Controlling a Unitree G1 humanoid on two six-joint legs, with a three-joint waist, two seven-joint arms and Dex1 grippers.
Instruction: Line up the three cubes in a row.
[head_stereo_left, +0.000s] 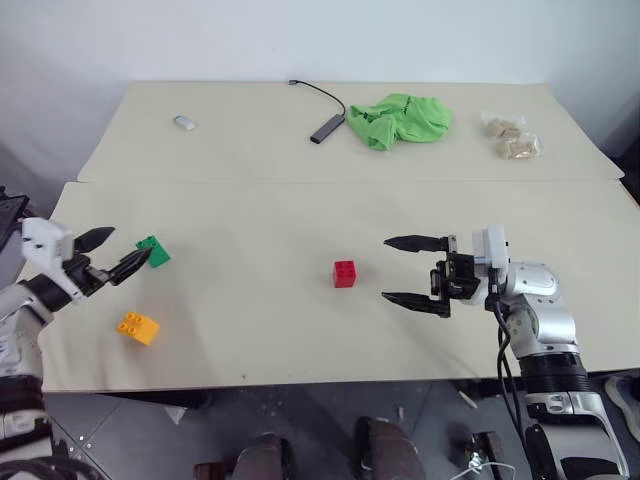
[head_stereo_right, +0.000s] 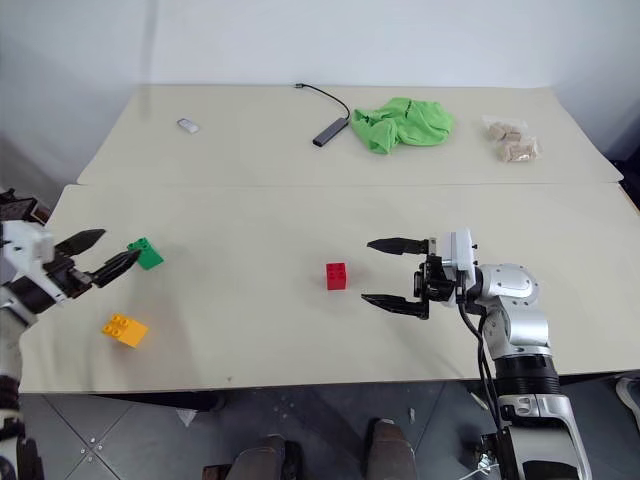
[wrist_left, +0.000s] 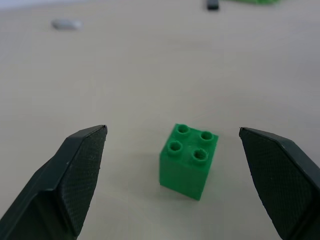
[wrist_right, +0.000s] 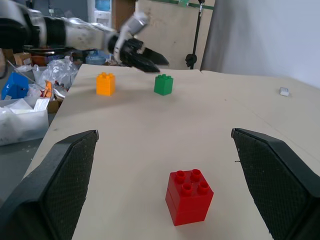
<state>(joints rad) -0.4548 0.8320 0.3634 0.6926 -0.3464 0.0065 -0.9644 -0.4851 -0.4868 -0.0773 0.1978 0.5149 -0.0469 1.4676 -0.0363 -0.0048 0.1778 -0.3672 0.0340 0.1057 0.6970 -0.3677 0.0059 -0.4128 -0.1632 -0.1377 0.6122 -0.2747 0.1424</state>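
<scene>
Left gripper (head_stereo_left: 115, 254): fingers spread wide, holding nothing; it sits at the table's left edge with its tips just short of the green cube (head_stereo_left: 153, 251).
Right gripper (head_stereo_left: 402, 271): spread wide and empty, pointing left at the red cube (head_stereo_left: 344, 273), which stands apart from its tips.
Green cube: on the near table (head_stereo_left: 250, 330), left side, studs up, tilted off the table's lines.
Yellow-orange cube (head_stereo_left: 138, 327): nearer the front edge than the green one, well apart from the red.
Red cube: near the middle of the near table.
Left wrist view: green cube (wrist_left: 189, 161) stands ahead of the gap between both fingers (wrist_left: 75, 180), touching neither.
Right wrist view: red cube (wrist_right: 189, 196) stands ahead of the gap between its fingers (wrist_right: 60, 185); beyond, green and yellow-orange cubes side by side, with the left gripper behind them.
Far table: green cloth (head_stereo_left: 400, 120), cable with adapter (head_stereo_left: 326, 125), small white-grey piece (head_stereo_left: 184, 122), pale packets (head_stereo_left: 512, 136).
</scene>
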